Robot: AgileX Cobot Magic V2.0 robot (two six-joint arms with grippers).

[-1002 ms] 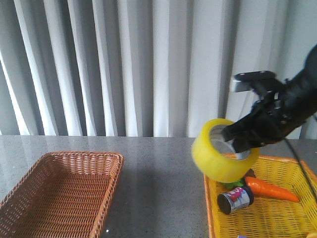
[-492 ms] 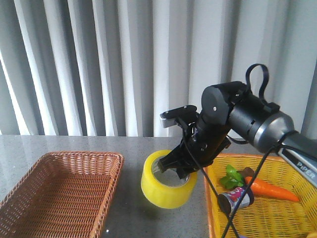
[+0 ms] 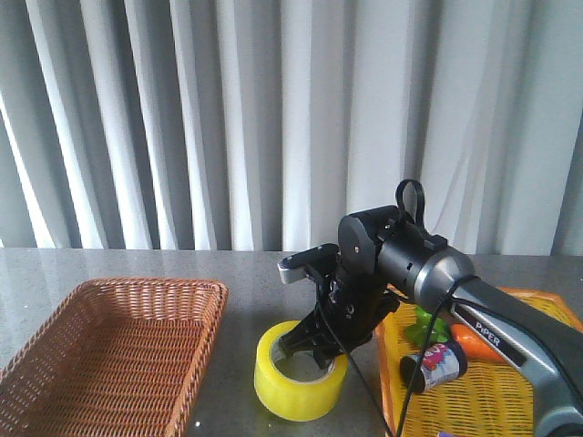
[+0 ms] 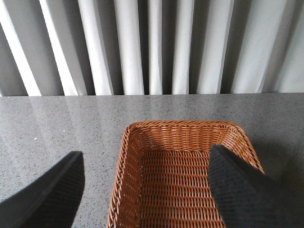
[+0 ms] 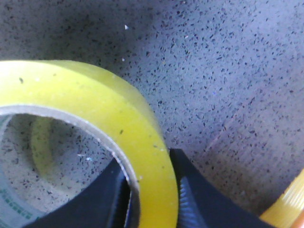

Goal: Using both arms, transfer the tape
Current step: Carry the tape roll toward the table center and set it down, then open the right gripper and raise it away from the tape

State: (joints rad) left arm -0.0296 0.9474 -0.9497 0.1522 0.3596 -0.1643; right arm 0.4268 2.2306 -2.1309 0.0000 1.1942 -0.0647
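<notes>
One tape roll (image 3: 300,383) on grey worktop (image 3: 237,273) between brown basket (image 3: 109,350) and yellow basket (image 3: 510,401), wall pinched by right jaws (image 3: 305,346); left jaws (image 4: 145,190) apart facing brown basket.

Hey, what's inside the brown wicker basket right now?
Nothing visible: the brown wicker basket shows only bare weave. In the left wrist view the picture's lower edge cuts off its near corners, so those spots stay unseen.

Yellow tape (image 3: 301,387), black right arm (image 3: 383,264), reddish-brown woven basket (image 3: 109,355), yellow basket (image 3: 510,410), orange carrot (image 3: 474,341), speckled grey table (image 3: 246,273), pale grey curtains (image 3: 228,118).
</notes>
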